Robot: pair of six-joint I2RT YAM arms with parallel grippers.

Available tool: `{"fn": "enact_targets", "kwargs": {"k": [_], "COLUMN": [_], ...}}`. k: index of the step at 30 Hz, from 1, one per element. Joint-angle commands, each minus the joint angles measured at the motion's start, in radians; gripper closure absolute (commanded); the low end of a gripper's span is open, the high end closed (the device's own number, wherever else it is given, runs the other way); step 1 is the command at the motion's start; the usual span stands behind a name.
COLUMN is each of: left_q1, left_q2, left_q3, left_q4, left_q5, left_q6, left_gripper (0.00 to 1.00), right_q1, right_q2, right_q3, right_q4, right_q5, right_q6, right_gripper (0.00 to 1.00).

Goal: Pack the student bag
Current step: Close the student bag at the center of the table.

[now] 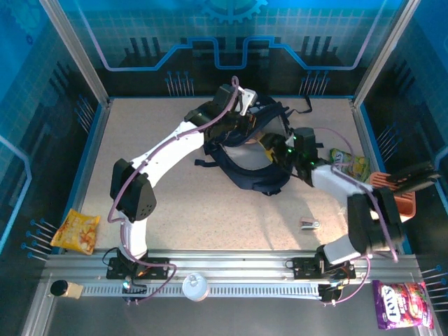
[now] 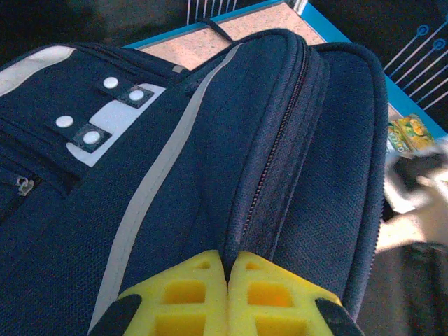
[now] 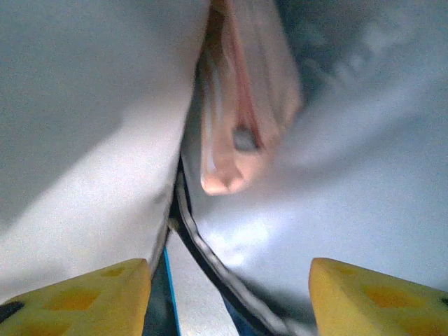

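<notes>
Fabric of student bag (image 2: pixel 210 140): dark navy, finely woven.

student bag (image 1: pixel 245 176): navy w/ white stripes, lying far-centre on table (image 1: pixel 210 217), mouth open, pale lining showing.

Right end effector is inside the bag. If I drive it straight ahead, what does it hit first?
Likely the pinkish item wedged in the student bag between pale lining folds, dead ahead of the open right end effector. It is blurred, so depth is uncertain.
</notes>
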Motion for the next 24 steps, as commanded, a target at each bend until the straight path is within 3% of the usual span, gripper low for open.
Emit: {"fn": "enact_targets", "kwargs": {"k": [1, 4, 7, 12, 17, 24], "left_q1": [0.006, 0.007, 0.01, 0.034, 0.132, 0.296], "left_q2": [-0.023, -0.02, -0.027, -0.075, -0.146, -0.186], "left_q3": [0.047, 0.033, -0.003, -0.123, -0.31, -0.542], "left_q4": [0.052, 0.025, 0.006, 0.051, 0.153, 0.298], "left_q5": [0.071, 0.098, 0.143, 0.231, 0.293, 0.313], "left_q6": [-0.036, -0.069, -0.135, -0.277, -0.448, -0.653], "left_gripper": [1.0, 0.95, 0.78, 0.49, 0.4, 0.4], "right_q1": [-0.036, -0.054, -0.056, -0.051, -0.041, -0.023], "right_q2": [-0.143, -0.274, -0.363, -0.424, -0.367, -0.239], "right_q3": [-0.072, -0.038, 0.043, 0.121, 0.178, 0.168], "right_q4": [-0.248, -0.426, -0.608, -0.688, -0.666, -0.537], "right_q5": [0.117, 0.203, 0.311, 0.365, 0.306, 0.163], "right_q6": [-0.068, -0.169, -0.257, -0.351, -0.403, -0.384], "right_gripper": [0.34, 0.32, 0.27, 0.22, 0.21, 0.22]}}
